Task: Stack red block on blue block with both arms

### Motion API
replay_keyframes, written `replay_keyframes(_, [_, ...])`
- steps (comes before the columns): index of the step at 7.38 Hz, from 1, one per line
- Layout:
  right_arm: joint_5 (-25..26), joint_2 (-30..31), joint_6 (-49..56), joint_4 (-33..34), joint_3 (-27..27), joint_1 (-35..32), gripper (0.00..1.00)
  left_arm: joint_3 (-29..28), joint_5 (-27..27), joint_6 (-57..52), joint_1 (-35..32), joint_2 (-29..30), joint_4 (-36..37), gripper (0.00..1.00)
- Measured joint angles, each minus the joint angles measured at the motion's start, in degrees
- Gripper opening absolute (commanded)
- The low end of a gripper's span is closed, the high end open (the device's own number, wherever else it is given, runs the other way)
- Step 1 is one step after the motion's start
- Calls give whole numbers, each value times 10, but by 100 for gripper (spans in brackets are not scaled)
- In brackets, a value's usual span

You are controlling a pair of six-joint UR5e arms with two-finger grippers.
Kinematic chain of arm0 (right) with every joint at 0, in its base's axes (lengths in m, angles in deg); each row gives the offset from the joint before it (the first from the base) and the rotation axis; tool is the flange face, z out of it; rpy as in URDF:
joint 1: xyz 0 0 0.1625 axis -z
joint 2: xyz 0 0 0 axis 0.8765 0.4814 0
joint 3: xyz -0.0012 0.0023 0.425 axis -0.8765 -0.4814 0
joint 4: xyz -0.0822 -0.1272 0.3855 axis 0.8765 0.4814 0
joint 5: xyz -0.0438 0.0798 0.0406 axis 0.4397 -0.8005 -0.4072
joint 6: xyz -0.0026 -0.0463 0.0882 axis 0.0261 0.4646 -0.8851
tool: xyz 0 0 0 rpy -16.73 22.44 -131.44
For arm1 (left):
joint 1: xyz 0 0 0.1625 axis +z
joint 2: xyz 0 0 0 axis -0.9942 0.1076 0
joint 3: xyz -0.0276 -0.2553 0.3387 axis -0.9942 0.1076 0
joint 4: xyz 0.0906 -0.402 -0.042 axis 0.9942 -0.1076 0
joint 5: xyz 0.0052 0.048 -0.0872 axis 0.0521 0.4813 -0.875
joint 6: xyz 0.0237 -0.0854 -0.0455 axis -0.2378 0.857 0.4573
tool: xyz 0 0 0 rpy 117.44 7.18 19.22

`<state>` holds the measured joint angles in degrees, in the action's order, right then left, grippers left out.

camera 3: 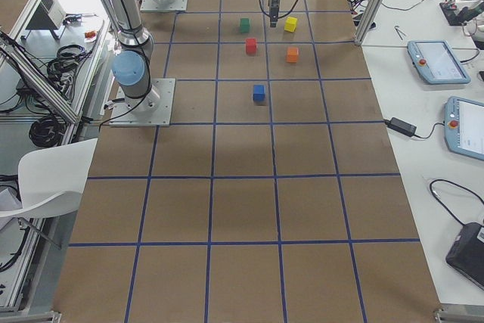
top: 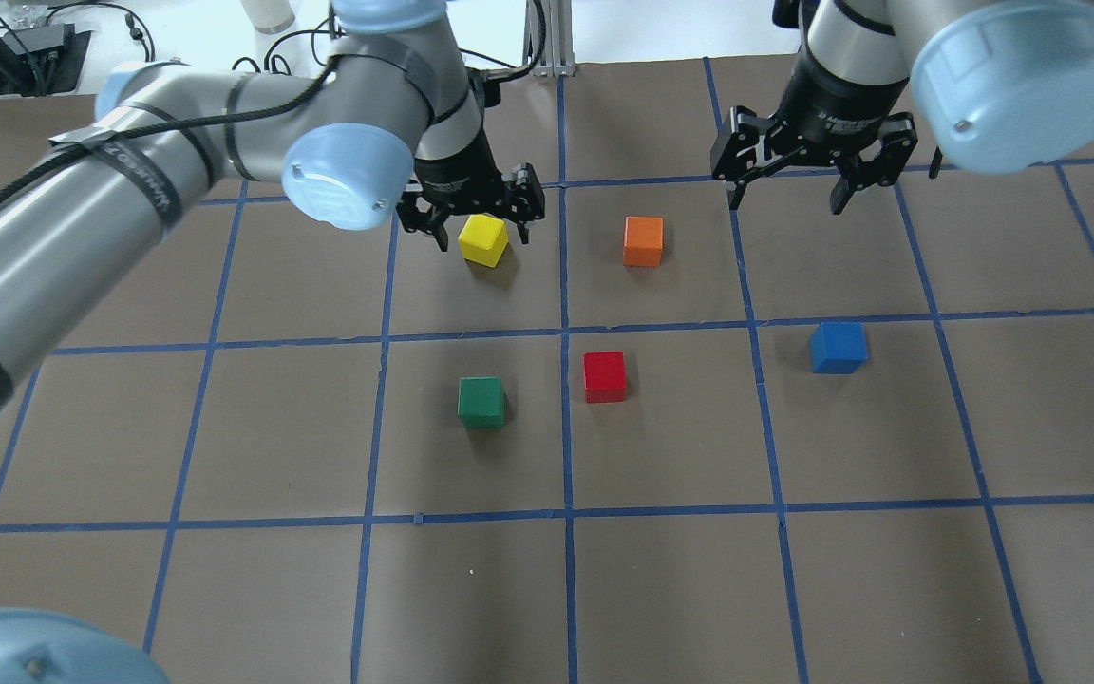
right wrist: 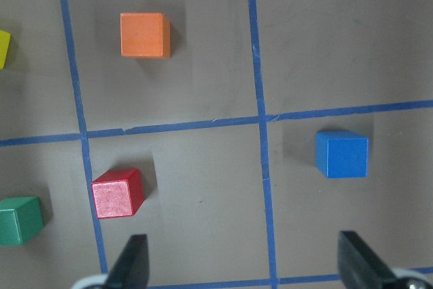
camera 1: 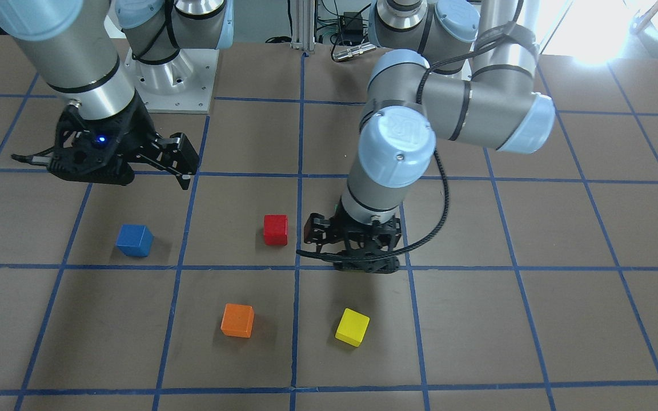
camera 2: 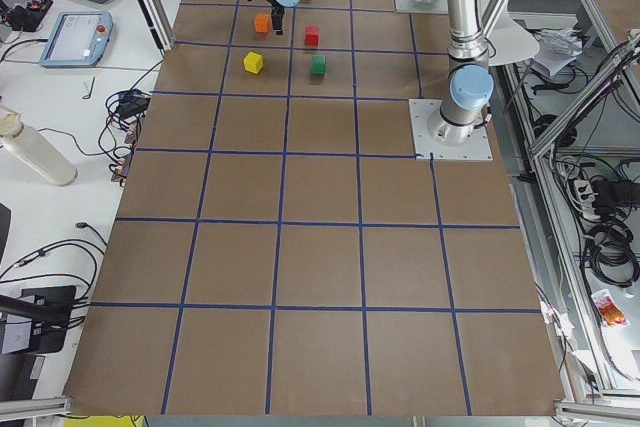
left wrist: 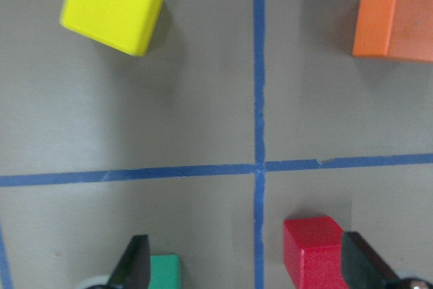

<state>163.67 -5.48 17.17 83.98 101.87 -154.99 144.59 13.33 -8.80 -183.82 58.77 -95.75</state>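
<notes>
Red block not stacked yet from where I'm sitting, both pincers spread wide and empty.
It's a small matte red cube with clean flat faces, sitting square to the grid and just beside a blue tape line on the brown table, with the green cube across that line. The blue block is the same size, matte, turned a little off the grid, alone in the next square toward the robot's right and well apart from the red one. My left gripper hangs above the table near the yellow cube, touching nothing; the right gripper hovers beyond the blue block, past the orange cube.
</notes>
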Motion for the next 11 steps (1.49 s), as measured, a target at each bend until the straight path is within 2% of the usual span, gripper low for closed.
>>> replay_keyframes(2, [1, -13, -60, 63, 53, -51, 96, 0, 18, -55, 55, -41, -51, 100])
replay_keyframes(4, [0, -39, -100, 167, 124, -86, 96, 4, 42, -97, 81, -80, -92, 100])
replay_keyframes(6, [1, -78, -123, 272, 169, -108, 96, 23, 44, -127, 97, -109, -103, 100])
replay_keyframes(8, [1, -114, -133, 317, 178, -134, 96, 40, 30, -151, 113, -126, -103, 100])
replay_keyframes(11, [1, -149, -138, 337, 179, -148, 96, 55, 16, -158, 123, -148, -104, 100])
